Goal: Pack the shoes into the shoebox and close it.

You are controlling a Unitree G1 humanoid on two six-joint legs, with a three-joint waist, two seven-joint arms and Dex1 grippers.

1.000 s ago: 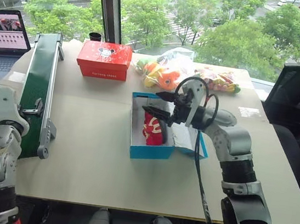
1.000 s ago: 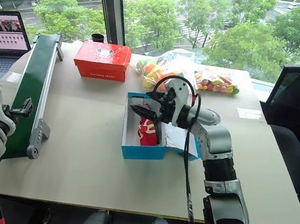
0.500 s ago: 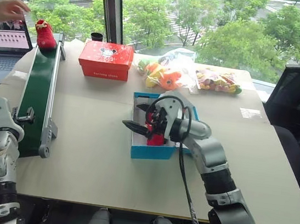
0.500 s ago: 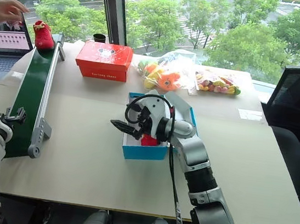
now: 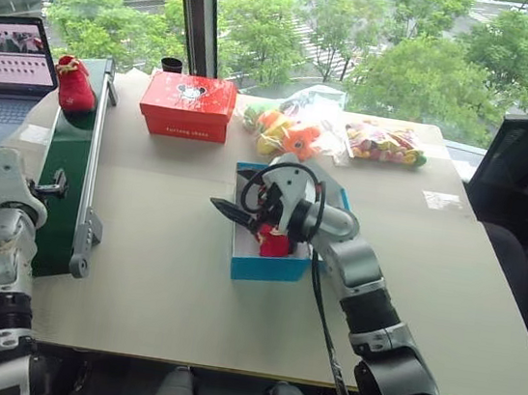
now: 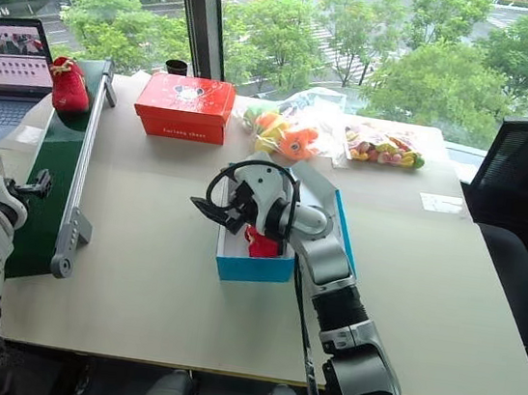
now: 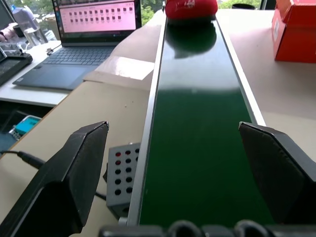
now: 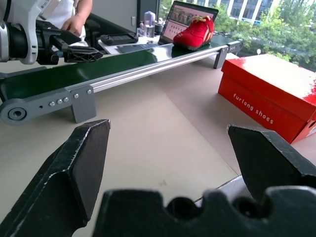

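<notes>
Left eye view: blue shoebox (image 5: pixel 265 261) at table centre, lid thrown back toward three o'clock, one red shoe (image 5: pixel 273 240) lying inside. Right gripper (image 5: pixel 239 216) poised over the box's nine o'clock edge, black fingers spread, nothing between them. Second shoe (image 5: pixel 74 83) sitting on the far end of the green conveyor (image 5: pixel 68 167), at about ten o'clock from the box and well apart from it. Left gripper (image 5: pixel 49 192) at the conveyor's near end, at eight o'clock in the frame, fingers apart and empty. Red box (image 5: pixel 186 106) at eleven o'clock from the shoebox, bags of toys (image 5: pixel 331 135) at one o'clock, laptop (image 5: pixel 7 66) at the far nine o'clock edge. Right eye view: same layout, with the packed shoe (image 6: pixel 260 244) low in the shoebox (image 6: pixel 255 266) and the lid standing open. Left wrist view: fingers (image 7: pixel 64 182) spread wide on either side of the belt (image 7: pixel 197 123), holding nothing, the second shoe (image 7: pixel 190 8) far up the belt. Right wrist view: fingers (image 8: pixel 74 163) wide apart over bare table (image 8: pixel 163 133), empty, with the second shoe (image 8: pixel 195 32) on the conveyor (image 8: pixel 108 69) beyond and the left gripper (image 8: pixel 74 49) near its nearer end. Judged about half done: one shoe packed, the other yet to be fetched from the belt and put in, the lid yet to be closed.
</notes>
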